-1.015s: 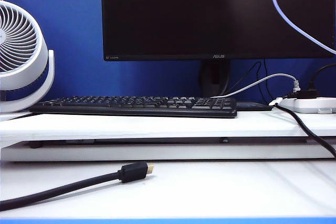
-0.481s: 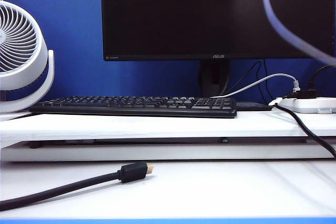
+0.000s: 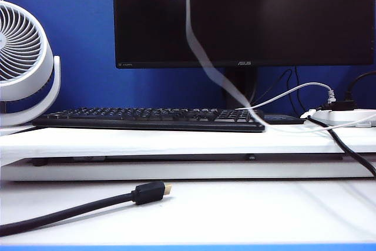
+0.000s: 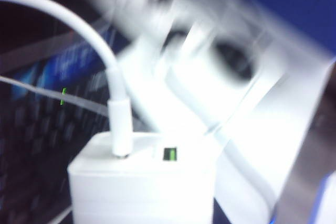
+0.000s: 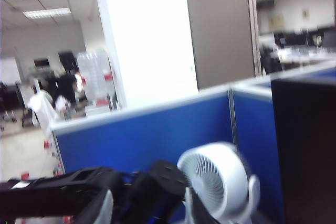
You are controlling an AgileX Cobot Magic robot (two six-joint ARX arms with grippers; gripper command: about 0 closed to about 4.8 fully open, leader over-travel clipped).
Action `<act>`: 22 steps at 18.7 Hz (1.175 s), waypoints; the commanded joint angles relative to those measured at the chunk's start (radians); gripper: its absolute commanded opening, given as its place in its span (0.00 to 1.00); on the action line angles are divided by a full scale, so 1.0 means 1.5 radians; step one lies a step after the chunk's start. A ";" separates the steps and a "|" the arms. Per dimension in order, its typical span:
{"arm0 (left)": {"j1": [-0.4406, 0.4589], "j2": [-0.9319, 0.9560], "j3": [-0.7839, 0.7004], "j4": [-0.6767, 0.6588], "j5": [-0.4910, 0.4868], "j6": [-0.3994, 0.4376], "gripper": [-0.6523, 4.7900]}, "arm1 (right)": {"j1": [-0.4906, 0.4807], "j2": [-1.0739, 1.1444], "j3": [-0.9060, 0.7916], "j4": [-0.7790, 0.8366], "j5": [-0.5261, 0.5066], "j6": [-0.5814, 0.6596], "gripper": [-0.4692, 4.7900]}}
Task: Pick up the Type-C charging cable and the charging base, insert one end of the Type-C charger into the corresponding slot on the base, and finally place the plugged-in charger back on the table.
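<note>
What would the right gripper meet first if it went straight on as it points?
Probably the black left robot arm, with the white fan and the blue partition behind it; depth is unclear, and only the right gripper's fingertips are in view.

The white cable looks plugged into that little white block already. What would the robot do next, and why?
Probably lower the charging base to the table: the Type-C charging cable already sits in its slot, held up near the left gripper; only the right gripper's fingertips are visible.

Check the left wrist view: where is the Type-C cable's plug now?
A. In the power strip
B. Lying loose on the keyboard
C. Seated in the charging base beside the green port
C: the Type-C cable stands plugged into the charging base, next to its green port.
</note>
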 commanded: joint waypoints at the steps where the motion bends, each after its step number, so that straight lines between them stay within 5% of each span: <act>1: -0.006 0.038 0.003 -0.066 -0.046 0.066 0.11 | 0.001 -0.008 0.003 -0.083 0.014 -0.081 0.44; 9: -0.026 0.144 0.003 -0.136 -0.066 0.112 0.11 | 0.001 -0.015 0.003 -0.182 0.058 -0.139 0.44; 13: -0.055 0.187 0.003 -0.164 -0.106 0.209 0.11 | 0.001 -0.015 0.003 -0.183 0.058 -0.140 0.44; 16: -0.072 0.228 0.003 -0.164 -0.178 0.211 0.11 | 0.001 -0.015 0.003 -0.184 0.058 -0.140 0.44; 19: -0.074 0.259 0.003 -0.164 -0.184 0.206 0.12 | 0.001 -0.015 0.003 -0.189 0.059 -0.140 0.44; 20: -0.074 0.267 0.003 -0.165 -0.185 0.203 0.15 | 0.001 -0.015 0.003 -0.191 0.059 -0.140 0.44; 22: -0.075 0.273 0.003 -0.167 -0.187 0.189 0.50 | 0.001 -0.015 0.003 -0.195 0.060 -0.140 0.44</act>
